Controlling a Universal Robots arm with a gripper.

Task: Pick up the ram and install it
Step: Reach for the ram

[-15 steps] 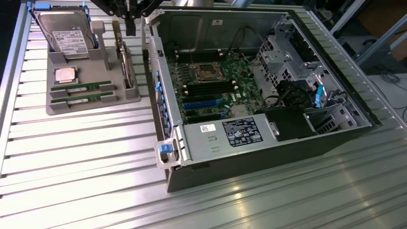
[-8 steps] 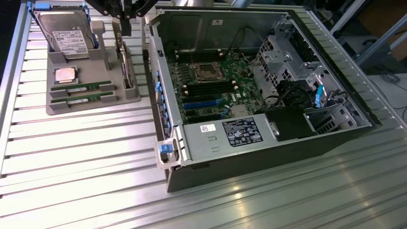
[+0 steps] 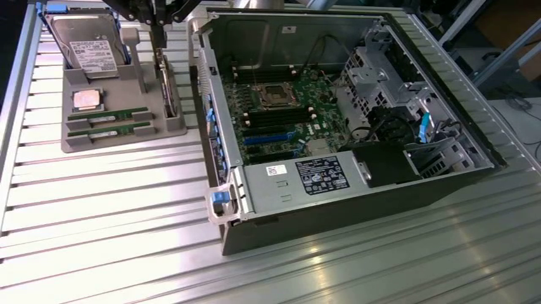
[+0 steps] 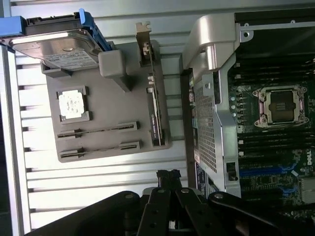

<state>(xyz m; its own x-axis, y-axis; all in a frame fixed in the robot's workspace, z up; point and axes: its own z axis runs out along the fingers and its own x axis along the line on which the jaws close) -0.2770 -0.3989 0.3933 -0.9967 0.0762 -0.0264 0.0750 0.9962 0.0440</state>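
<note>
gripper (image 4: 168,173): clenched, both fingertips pressed together, nothing between them, touching nothing.
gripper position: hangs well above the tray (image 3: 135,95); in the exterior view it stands over the tray's hard-drive end.
first ram stick (image 3: 105,116): seated on edge in a slot of the tray, just beside the processor (image 3: 87,99).
second ram stick (image 3: 110,130): in the next slot of the tray, parallel to the first and farther from the processor; both sticks are well apart from the gripper.
hard drive (image 3: 89,50): leans in a stand at the tray's far end, with a blue clip behind it.
expansion card (image 3: 171,88): upright along the tray's edge nearest the computer case (image 3: 338,209).
computer case: lies open just beside the tray, at the exterior view's right; motherboard (image 3: 279,120) exposed, processor socket (image 3: 275,95) bare.
cut off: the arm and the gripper's upper part leave the exterior view at its top edge.
hard to make out: label print on the ram sticks; the memory slots on the motherboard read as dark bars.
surface: ribbed metal table (image 3: 101,221), with glare across its near side.
room: frame bars and cables beyond the table, past the case.
</note>
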